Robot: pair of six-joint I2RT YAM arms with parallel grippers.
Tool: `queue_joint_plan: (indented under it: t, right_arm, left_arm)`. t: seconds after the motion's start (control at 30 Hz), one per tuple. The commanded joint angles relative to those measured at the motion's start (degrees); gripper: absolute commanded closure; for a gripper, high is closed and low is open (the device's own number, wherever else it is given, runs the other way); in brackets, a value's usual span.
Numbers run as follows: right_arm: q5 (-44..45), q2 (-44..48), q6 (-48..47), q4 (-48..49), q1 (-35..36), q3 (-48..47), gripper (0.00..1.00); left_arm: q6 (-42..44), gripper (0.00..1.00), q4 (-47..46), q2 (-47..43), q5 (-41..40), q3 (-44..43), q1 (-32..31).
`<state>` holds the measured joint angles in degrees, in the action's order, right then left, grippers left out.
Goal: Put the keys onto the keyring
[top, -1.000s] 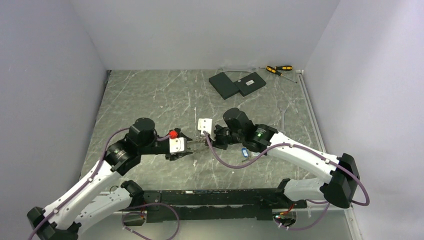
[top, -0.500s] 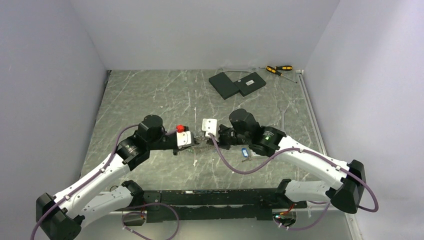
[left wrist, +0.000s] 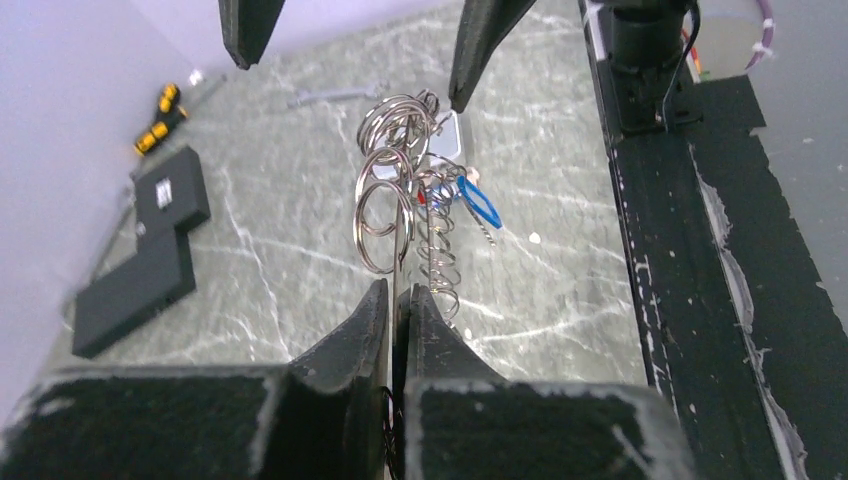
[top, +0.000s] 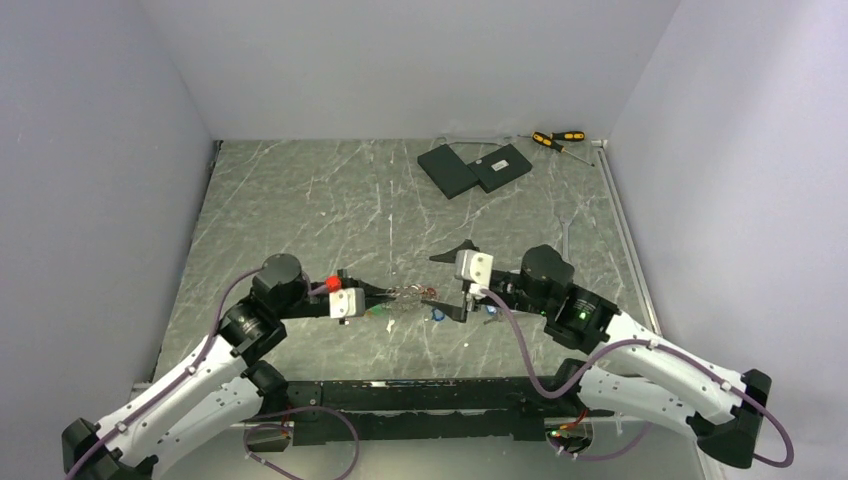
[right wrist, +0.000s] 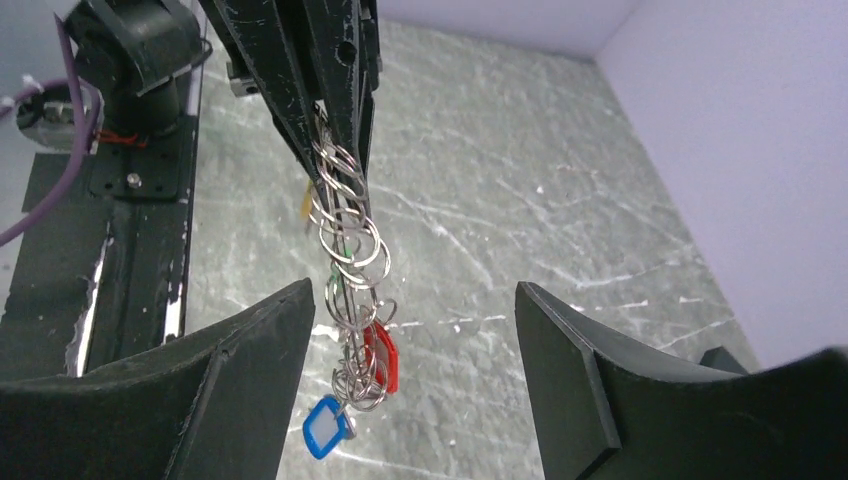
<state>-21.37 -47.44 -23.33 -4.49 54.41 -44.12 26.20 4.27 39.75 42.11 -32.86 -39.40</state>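
Top: keyring (top: 410, 294) centre frame, axis left-right, pinched by closed left end effector (top: 385, 293); right end effector (top: 453, 282) wide open, empty. L wrist: black box (left wrist: 165, 195) label unreadable. R wrist: keyring runs top to bottom, blue key (right wrist: 322, 432) lowest.

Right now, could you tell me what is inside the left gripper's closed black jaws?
A cluster of linked silver metal rings, carrying a blue plastic tag and a red plastic tag. The black fingers cover the pinched part itself.
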Motion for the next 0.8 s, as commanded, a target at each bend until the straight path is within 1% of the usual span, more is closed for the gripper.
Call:
queue_joint_plan:
  t: [0.0, 0.07, 0.13, 0.33, 0.43, 0.53, 0.63, 0.77]
  right_arm:
    - [-2.9, 3.4, 3.4, 8.4, -0.2, 2.6, 0.24]
    - [-4.6, 4.3, 4.0, 8.5, -0.2, 3.2, 0.25]
    - [-6.2, 4.8, 4.7, 9.0, -0.2, 3.3, 0.28]
    - [-11.0, 3.2, 5.3, 7.2, -0.3, 1.4, 0.43]
    - [-12.8, 1.7, 5.5, 6.0, -0.3, 0.1, 0.5]
    - [-14.0, 0.8, 6.0, 6.4, -0.3, -0.3, 0.62]
    - [-15.4, 0.3, 6.5, 7.1, -0.3, -0.6, 0.71]
    - [-16.9, 0.3, 7.1, 7.0, -0.3, -1.5, 0.71]
  left_arm:
    - [-6.4, 1.0, -16.8, -4.4, 4.2, 3.7, 0.2]
    - [-8.0, 1.0, -21.3, -6.1, 5.5, 5.5, 0.2]
    - [-8.6, 1.0, -23.1, -6.9, 6.2, 6.2, 0.2]
    - [-10.1, 1.0, -27.1, -7.4, 8.3, 7.1, 0.3]
    - [-9.8, 1.0, -26.8, -7.5, 8.2, 7.0, 0.3]
    - [-9.6, 1.0, -26.4, -7.7, 8.1, 7.1, 0.2]
    - [-8.9, 1.0, -25.2, -7.6, 7.6, 6.8, 0.3]
    - [-7.3, 1.0, -21.6, -6.8, 4.8, 5.8, 0.3]
